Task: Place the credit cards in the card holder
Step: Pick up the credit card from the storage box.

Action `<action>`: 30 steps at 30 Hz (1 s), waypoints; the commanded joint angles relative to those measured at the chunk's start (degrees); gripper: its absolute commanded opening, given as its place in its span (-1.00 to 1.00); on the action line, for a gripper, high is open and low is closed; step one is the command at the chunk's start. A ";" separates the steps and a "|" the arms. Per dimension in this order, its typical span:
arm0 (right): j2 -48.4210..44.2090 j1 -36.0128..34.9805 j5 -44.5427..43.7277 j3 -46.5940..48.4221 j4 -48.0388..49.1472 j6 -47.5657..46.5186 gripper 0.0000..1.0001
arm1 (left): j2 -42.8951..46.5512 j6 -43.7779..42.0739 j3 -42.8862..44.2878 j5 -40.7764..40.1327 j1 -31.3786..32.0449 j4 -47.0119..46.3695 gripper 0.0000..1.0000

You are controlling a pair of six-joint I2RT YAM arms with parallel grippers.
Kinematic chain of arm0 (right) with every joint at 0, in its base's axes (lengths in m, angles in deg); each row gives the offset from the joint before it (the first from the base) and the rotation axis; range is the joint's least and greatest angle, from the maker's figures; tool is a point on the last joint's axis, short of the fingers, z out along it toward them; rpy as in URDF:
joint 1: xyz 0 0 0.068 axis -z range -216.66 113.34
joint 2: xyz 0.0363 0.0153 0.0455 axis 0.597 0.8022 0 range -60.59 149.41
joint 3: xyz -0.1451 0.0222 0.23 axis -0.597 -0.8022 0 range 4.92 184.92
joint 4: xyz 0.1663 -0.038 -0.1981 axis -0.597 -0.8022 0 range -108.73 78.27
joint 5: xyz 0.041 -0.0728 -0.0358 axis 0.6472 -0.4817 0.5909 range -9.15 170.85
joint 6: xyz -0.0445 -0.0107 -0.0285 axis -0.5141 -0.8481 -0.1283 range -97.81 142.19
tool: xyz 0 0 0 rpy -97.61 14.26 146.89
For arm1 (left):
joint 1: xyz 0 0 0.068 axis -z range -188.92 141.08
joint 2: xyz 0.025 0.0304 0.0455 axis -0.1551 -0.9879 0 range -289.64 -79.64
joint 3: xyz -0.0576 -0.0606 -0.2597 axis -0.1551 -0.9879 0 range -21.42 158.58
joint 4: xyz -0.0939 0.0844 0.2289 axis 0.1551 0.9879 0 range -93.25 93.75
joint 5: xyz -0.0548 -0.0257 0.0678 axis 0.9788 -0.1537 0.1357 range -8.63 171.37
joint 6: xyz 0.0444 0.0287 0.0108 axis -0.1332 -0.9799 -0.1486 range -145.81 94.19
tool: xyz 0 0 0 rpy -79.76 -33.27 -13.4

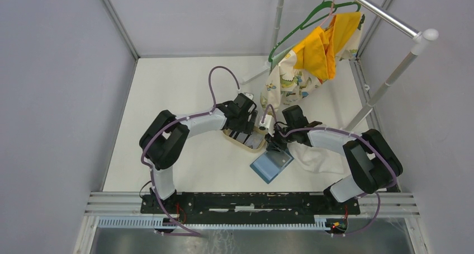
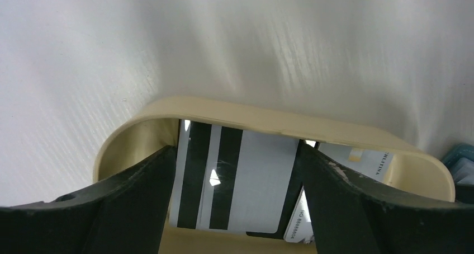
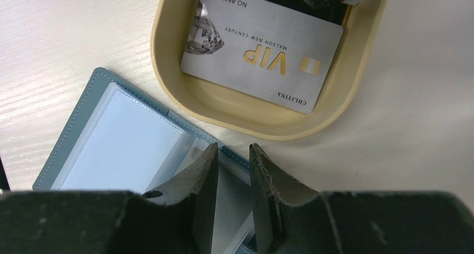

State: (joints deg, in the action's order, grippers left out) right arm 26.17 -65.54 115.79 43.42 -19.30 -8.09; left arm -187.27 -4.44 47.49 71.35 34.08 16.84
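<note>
1. The left pincer [image 2: 236, 150] is spread wide and sits low inside the tan tray [image 2: 251, 117]. It has one finger on each side of the striped card [image 2: 246, 181] and is not closed on it.
2. The right pincer [image 3: 233, 150] hangs over the far part of the open card holder [image 3: 78, 120], with its jaws almost pressed together. We cannot tell whether they nip a clear sleeve [image 3: 134, 142] or hold nothing.
3. The card holder lies flat on the counter [image 3: 50, 47], just near and right of the tray. We see no card in its sleeves, so we judge the loading not yet begun.
4. The striped card lies flat on other cards. In our judgement the fingers could skate over its thin edges, or pinch two cards at once.
5. The tray looks light. A finger pushing on its wall could slide or tip it, perhaps against the holder beside it.
6. If the right pincer does not keep a sleeve mouth open, a card could catch on the lip and buckle.
7. The silver card [image 3: 262, 52] and the pincer cover the lower cards, so we cannot count them.
8. From above, both arms hide most of the tray.
</note>
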 commanded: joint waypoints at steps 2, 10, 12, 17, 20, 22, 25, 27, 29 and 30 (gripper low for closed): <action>0.65 -0.22 0.91 2.06 0.45 0.02 -0.35 | 0.67 3.55 -1.38 5.99 0.28 1.16 0.52; 1.38 -0.29 1.56 2.28 0.29 0.17 -0.36 | 4.55 9.97 -5.36 21.56 -0.10 -8.56 0.26; 1.43 -0.28 1.54 2.28 0.19 0.15 -0.35 | 5.20 11.18 -5.81 23.08 -0.28 -9.99 0.23; 1.33 -0.27 1.48 2.37 0.17 0.08 -0.35 | 6.64 13.40 -7.16 26.71 -0.45 -13.13 0.04; 1.37 -0.23 1.45 2.42 0.09 0.08 -0.35 | 7.57 14.68 -8.21 28.54 -0.63 -15.11 0.00; 1.38 -0.28 1.49 2.50 0.15 0.10 -0.35 | 8.41 15.59 -8.85 29.33 -0.68 -16.23 -0.06; 1.42 -0.27 1.45 2.47 0.06 0.10 -0.36 | 9.61 16.77 -9.67 30.38 -0.70 -17.48 -0.10; 1.50 -0.27 1.45 2.46 0.02 0.11 -0.35 | 10.16 17.32 -9.99 30.79 -0.63 -17.89 -0.13; 1.50 -0.27 1.45 2.46 0.02 -0.04 -0.35 | 10.52 17.75 -10.29 30.99 -0.73 -18.22 -0.16; 1.49 -0.29 1.45 2.48 0.02 -0.04 -0.35 | 10.75 17.93 -10.47 30.98 -0.68 -18.36 -0.20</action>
State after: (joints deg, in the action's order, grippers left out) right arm 26.87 -65.13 116.69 44.14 -22.34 -7.24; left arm -179.91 6.95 36.95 89.25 30.95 5.74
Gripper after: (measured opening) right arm 0.323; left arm 0.469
